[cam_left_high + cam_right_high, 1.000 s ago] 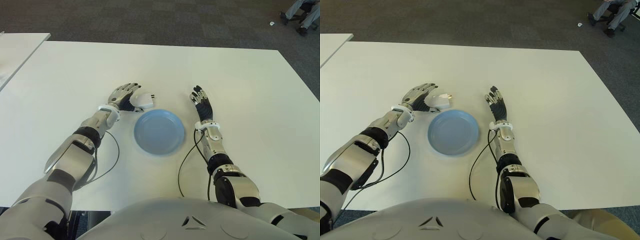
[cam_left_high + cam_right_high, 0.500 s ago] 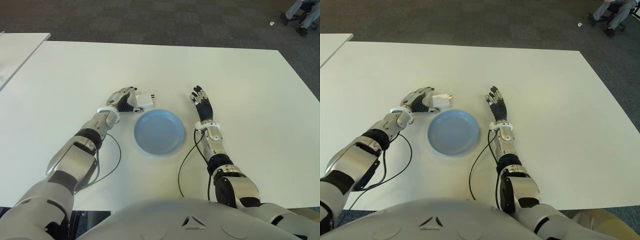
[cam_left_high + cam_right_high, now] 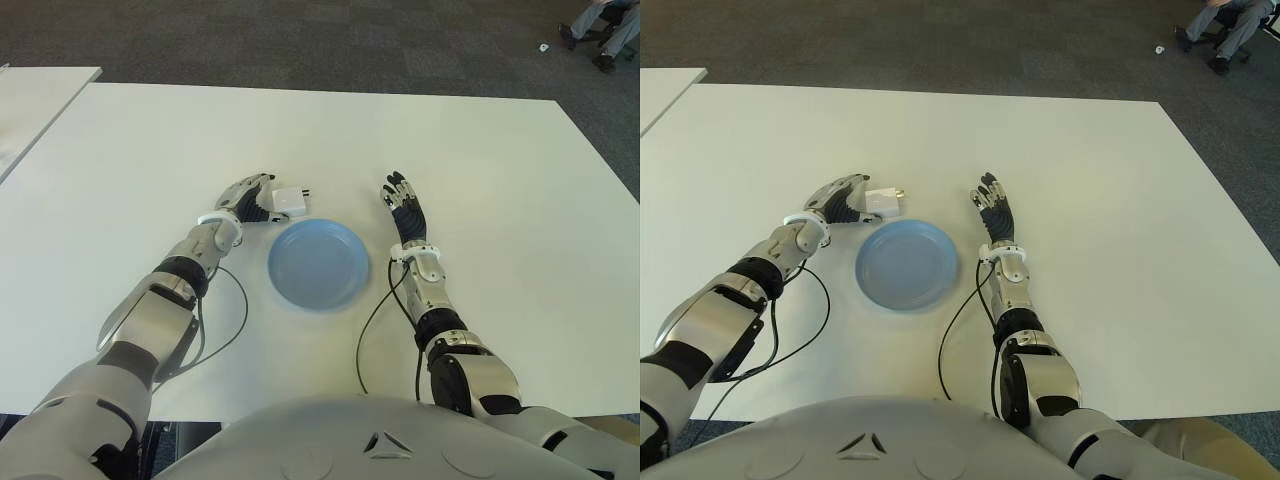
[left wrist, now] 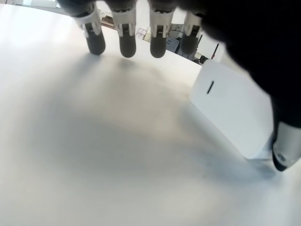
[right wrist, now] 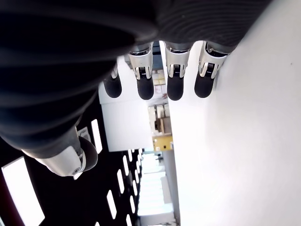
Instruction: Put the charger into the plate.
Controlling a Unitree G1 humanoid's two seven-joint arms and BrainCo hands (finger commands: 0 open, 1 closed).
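A white charger [image 3: 290,200] lies flat on the white table [image 3: 500,180], its prongs pointing right, just beyond the upper left rim of the blue plate [image 3: 318,263]. My left hand [image 3: 248,196] is directly to the left of the charger, fingers spread and low over the table. In the left wrist view the four fingers [image 4: 127,44] reach out over bare table, while the thumb tip [image 4: 284,150] touches the charger's [image 4: 230,110] edge. The plate has nothing in it. My right hand [image 3: 401,206] shows to the right of the plate, fingers straight, holding nothing.
Thin black cables [image 3: 370,325] loop on the table from my left wrist [image 3: 235,310] and from my right wrist. A second white table [image 3: 40,95] stands at the far left. A person's legs [image 3: 608,25] show on the carpet at the top right.
The charger has gone from tilted against my left fingers to flat on the table. My left hand has lowered slightly beside it. The right hand has not moved.
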